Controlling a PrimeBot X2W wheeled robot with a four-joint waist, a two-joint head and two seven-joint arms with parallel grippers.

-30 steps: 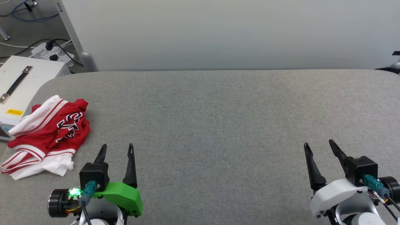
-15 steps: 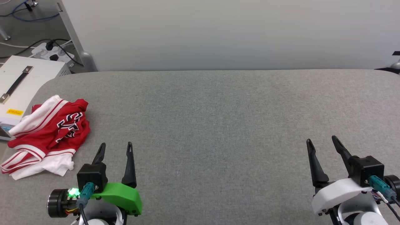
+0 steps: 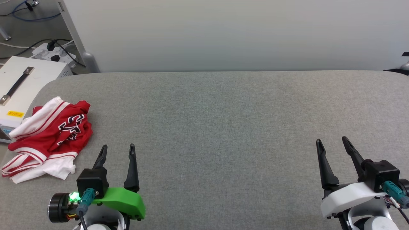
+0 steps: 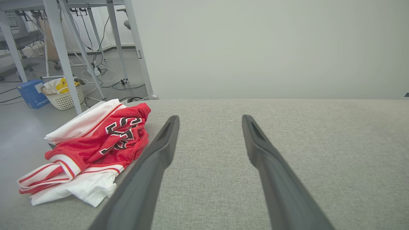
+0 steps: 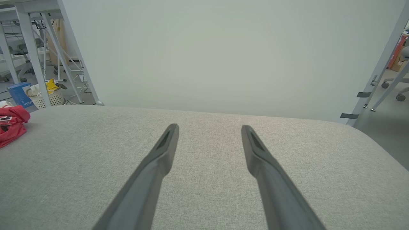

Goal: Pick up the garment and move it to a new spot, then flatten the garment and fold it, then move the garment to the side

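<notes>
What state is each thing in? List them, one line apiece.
garment: crumpled in a heap at the left end of the table, not held.
left pincer: open, empty, apart from the garment.
right pincer: open, empty, over bare table.
wrist light: lit green.

Room notes. Grey fabric-topped desk (image 3: 223, 111) with rounded corners takes up most of the head view. A plain pale wall panel (image 3: 223, 32) stands directly behind its far edge. The floor (image 3: 12, 28) is smooth and grey. Off the desk's left end sits a white box (image 3: 41, 76) with a black strap handle and a yellow label. Beyond it lies a white power strip (image 3: 51, 52) with black cables plugged in. The left wrist view shows slanted grey table legs (image 4: 62, 54), a white woven basket (image 4: 59, 100) and a blue box (image 4: 30, 92) on the floor. To the right are a grey post (image 5: 374, 80) and a chair base (image 5: 399, 95) on castors. Light is even and soft.
</notes>
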